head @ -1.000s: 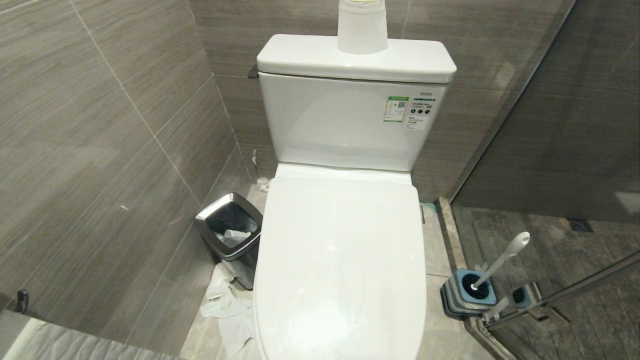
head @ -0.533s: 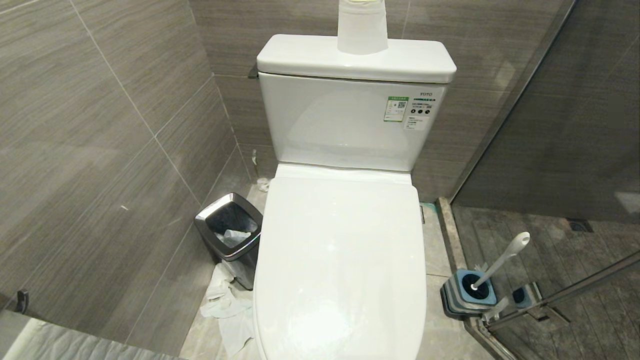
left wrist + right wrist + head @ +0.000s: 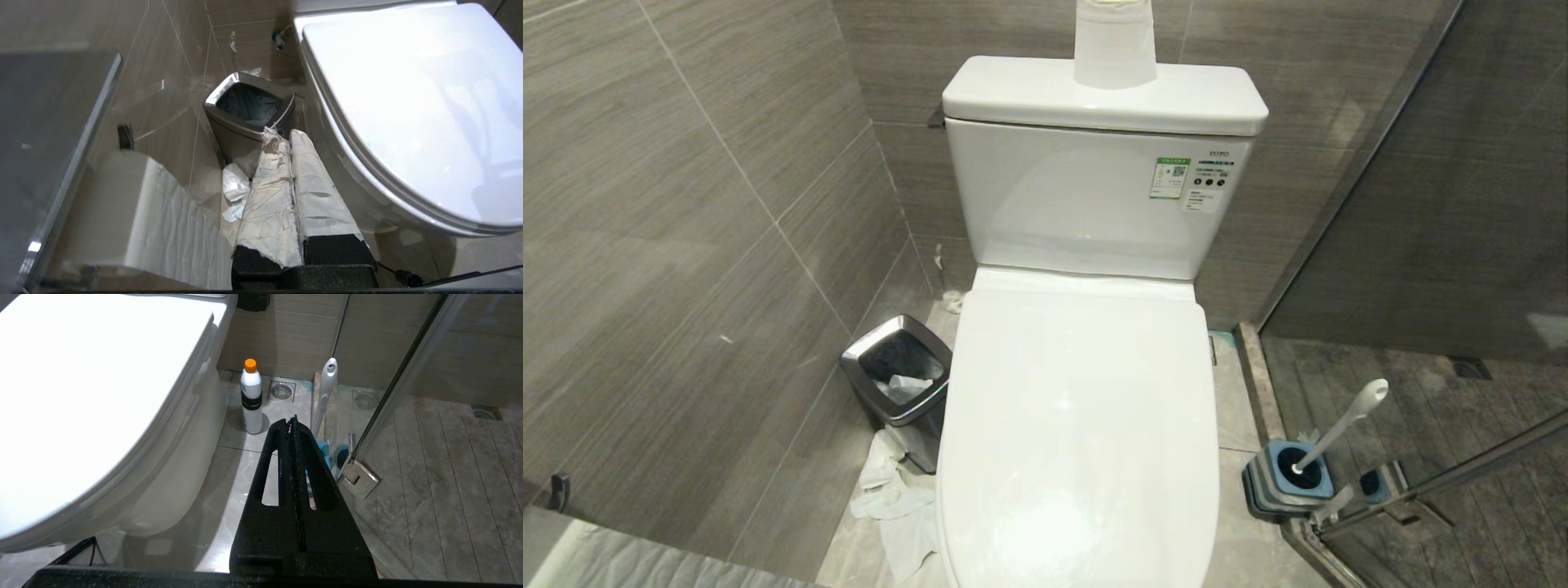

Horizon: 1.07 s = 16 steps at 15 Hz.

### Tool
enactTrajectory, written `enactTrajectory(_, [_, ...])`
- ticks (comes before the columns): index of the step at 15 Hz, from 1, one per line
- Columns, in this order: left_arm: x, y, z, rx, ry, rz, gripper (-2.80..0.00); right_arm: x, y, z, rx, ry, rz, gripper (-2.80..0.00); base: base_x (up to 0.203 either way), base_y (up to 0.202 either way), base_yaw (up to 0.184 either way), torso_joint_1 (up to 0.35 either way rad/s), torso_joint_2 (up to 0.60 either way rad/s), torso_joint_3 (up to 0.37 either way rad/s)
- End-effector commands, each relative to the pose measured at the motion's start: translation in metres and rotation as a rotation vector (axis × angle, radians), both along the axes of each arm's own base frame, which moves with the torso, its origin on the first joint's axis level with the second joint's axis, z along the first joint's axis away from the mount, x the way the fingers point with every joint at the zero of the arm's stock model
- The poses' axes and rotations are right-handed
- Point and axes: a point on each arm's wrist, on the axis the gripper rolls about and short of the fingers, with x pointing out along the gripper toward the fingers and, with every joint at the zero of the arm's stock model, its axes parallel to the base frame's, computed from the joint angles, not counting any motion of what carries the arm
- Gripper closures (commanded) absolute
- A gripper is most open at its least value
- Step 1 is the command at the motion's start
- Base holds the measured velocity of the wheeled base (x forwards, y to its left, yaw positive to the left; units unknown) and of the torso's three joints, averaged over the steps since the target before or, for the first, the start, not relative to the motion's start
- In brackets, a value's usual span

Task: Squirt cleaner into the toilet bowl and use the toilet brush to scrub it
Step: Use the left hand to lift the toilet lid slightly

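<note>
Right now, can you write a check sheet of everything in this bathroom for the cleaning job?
Surface: grey tile floor, looks dry.
Job's things: toilet lid shut, bowl hidden; toilet brush leaning in its blue holder; white bottle with orange cap upright beside the toilet.
Clutter: crumpled paper on the floor by the bin; paper roll on the tank.
Grippers: left gripper shut, paper-wrapped, empty; right gripper shut, empty.
Cables: black cable under the toilet's front.
Surroundings: tiled walls, glass shower door.
</note>
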Motion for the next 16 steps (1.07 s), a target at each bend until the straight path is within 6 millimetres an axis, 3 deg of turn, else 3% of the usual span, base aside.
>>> enactTrajectory(1, [0.014,0.000,0.027,0.005,0.057,-0.003,0.00,0.002,0.000,-0.007,0.000,0.024,0.000,0.00,0.000,0.000,0.000,0.000,0.00,0.000])
enactTrajectory(7, [0.066,0.000,0.115,0.028,0.062,-0.007,0.00,0.002,0.000,-0.007,0.000,0.024,0.000,0.00,0.000,0.000,0.000,0.000,0.00,0.000])
enactTrajectory(12, [0.126,-0.003,0.148,0.087,0.136,-0.046,0.00,0.002,0.000,-0.007,0.000,0.024,0.000,0.00,0.000,0.000,0.000,0.000,0.00,0.000])
enactTrajectory(16, [0.174,-0.026,0.165,0.064,0.192,-0.261,0.00,0.002,0.000,-0.007,0.000,0.024,0.000,0.00,0.000,0.000,0.000,0.000,0.00,0.000])
